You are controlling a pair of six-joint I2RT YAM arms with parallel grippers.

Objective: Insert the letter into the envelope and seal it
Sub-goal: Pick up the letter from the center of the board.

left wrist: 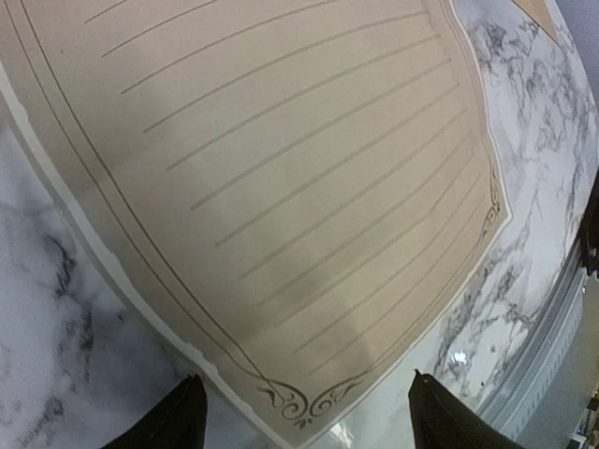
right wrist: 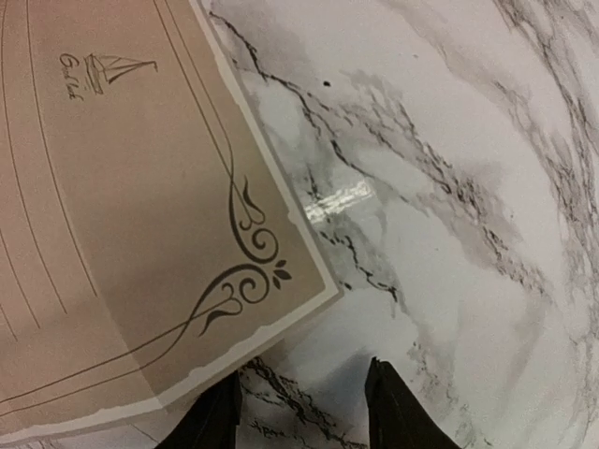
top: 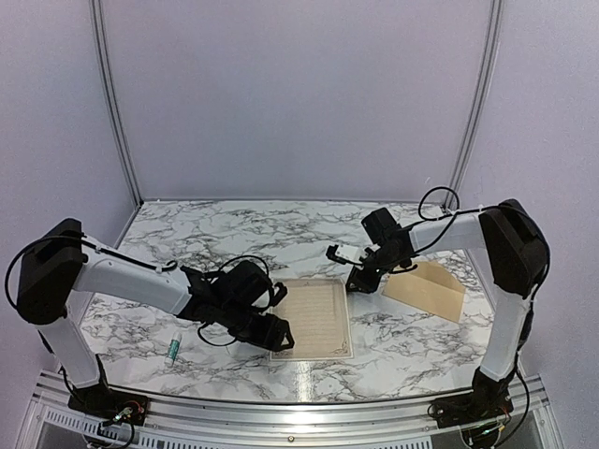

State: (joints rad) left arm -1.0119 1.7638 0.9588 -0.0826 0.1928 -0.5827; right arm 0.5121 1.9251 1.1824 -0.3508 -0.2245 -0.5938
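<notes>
The thin cream-white paper letter with a dark ornamental border and fine ruled lines (top: 314,316) lay flat, face up, on the glossy white-and-grey marbled table (top: 187,234), in the lower centre of the top view. The plain tan-brown kraft paper envelope (top: 426,290) sat at the right-centre of that frame, apart from the sheet.

The sheet looked very light and limp, pressed flush against a slick surface, so it would probably slide rather than lift and would crease or tear under a hard pinch. The corners seemed the best places to take hold, with one held down while the other is teased up.

The left arm stretched low from the lower left. Its left end effector (left wrist: 304,416) was at the sheet's lower-left corner, with its dark fingers (left wrist: 178,421) spread wide and the scrolled corner lying between them. The right arm stood elbow-high at the right, its forearm angled down toward the sheet's upper-right corner. The right end effector (right wrist: 304,412) was parted too, holding nothing, with that corner just left of its gap. Whether either set of fingertips touched the table could not be told.
</notes>
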